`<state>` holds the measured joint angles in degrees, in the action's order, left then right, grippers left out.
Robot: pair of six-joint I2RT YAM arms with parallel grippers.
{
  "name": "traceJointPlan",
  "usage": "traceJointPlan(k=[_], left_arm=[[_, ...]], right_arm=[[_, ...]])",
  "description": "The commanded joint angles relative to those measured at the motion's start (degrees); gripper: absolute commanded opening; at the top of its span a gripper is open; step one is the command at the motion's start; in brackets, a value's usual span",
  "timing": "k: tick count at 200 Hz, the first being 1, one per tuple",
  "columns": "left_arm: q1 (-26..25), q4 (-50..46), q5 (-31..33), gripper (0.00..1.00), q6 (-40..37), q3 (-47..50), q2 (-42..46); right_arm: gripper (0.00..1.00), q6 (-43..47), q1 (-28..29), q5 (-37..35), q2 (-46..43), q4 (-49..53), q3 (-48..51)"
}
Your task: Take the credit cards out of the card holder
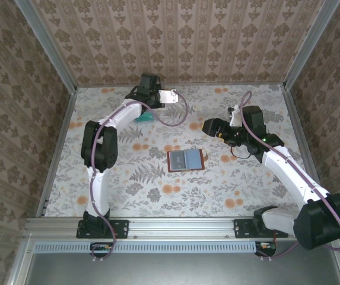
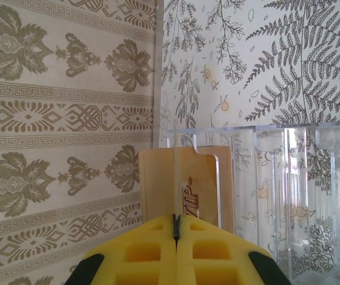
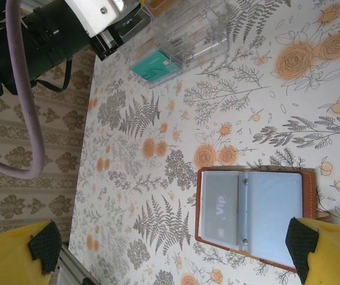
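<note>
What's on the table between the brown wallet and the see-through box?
Nothing. In the right wrist view, the stretch between the card holder and the clear tray is just bare flowery table.

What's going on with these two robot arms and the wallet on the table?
It looks like cards are being moved from the card holder into a clear plastic tray at the far side of the table. The left pincer is shut, close against an orange-tan card standing in a tray slot; a teal card lies in the tray too. The right pincer hangs open near the opened holder, where one pocket shows a card marked Vip.
</note>
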<state>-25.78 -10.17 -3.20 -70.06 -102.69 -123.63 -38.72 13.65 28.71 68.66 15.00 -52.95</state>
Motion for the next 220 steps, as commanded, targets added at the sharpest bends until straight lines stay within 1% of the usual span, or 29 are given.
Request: traceJointPlan(k=[1, 106, 118, 141, 169, 185, 220], left_arm=[[0.53, -0.1, 0.08, 0.0, 1.42, -1.95, -1.91], [2.09, -0.28, 0.48, 0.0, 3.66, -3.33, -3.19], [2.3, -0.08, 0.64, 0.05, 3.7, -3.31, -3.28], [2.59, -0.68, 0.0, 0.0, 3.88, -3.68, -3.59], [2.58, -0.56, -0.06, 0.0, 3.42, -3.69, -4.3], [2.58, -0.52, -0.25, 0.03, 3.49, -3.88, -4.64], [2.67, -0.28, 0.05, 0.02, 4.05, -4.83, -5.3]], right_arm=[[1.0, 0.39, -0.32, 0.76, 0.07, 0.0, -0.04], [1.0, 0.14, -0.35, 0.58, 0.68, -0.32, -0.16], [1.0, -0.05, -0.33, 0.59, 0.8, -0.57, -0.1], [1.0, -0.22, -0.3, 0.77, 1.16, -0.83, -0.07], [1.0, -0.22, -0.32, 0.9, 1.31, -0.84, -0.2], [1.0, -0.22, -0.36, 0.82, 1.38, -0.82, -0.16], [1.0, -0.15, -0.33, 0.92, 1.38, -0.68, -0.19]])
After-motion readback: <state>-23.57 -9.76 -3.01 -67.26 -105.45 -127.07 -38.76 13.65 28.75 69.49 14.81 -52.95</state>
